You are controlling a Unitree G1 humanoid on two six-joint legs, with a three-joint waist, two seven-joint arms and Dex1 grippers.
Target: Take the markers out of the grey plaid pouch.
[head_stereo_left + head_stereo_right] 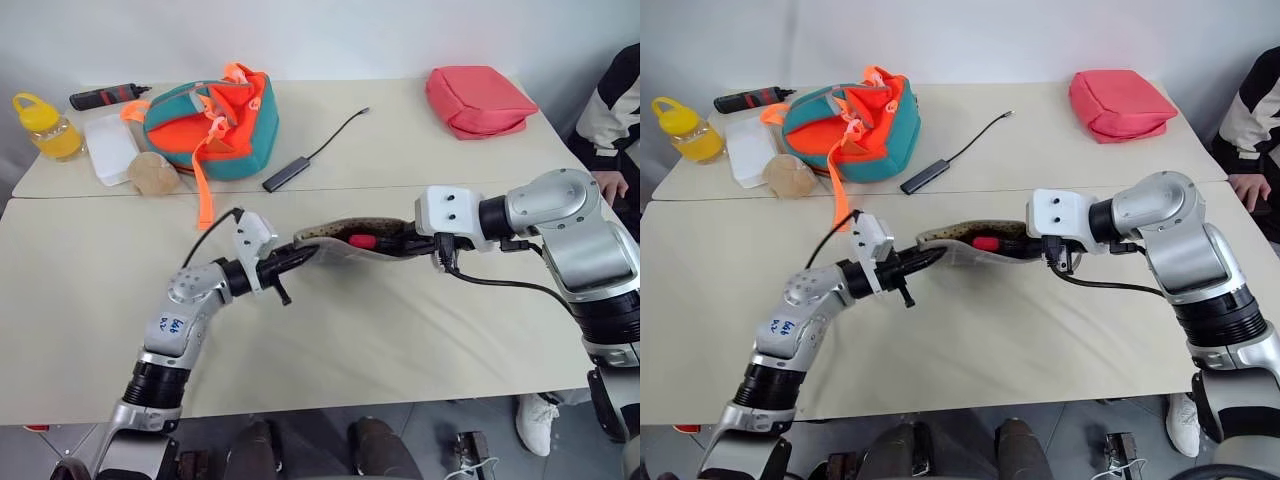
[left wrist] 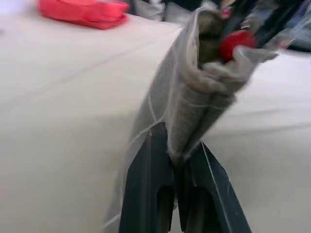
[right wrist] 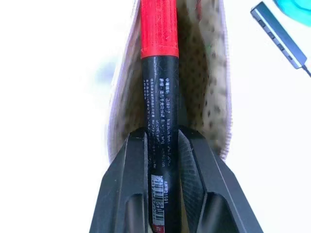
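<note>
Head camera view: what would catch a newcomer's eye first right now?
Mid-table, the grey plaid pouch hangs between both arms: the left gripper pinches one end, while the right gripper clamps a red marker in its open mouth. Behind sits a bright teal-and-orange bag.

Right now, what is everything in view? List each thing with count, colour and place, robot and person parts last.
grey plaid pouch: one, grey with speckled lining, held up over the near table between both grippers.
red marker: one, red and black, partly inside the pouch mouth.
bag: one, teal and orange, far table, left of centre.
pink-red pouch: one, far right.
bottle: one, yellow, far left.
box: one, white, beside the bottle.
black-and-red tube: one, far left edge.
round object: one, tan, before the bag.
hub with cable: one, dark, far centre.
table: beige.
left gripper: shut on the pouch's end.
right gripper: shut on the marker.
person's hand: right edge.
</note>
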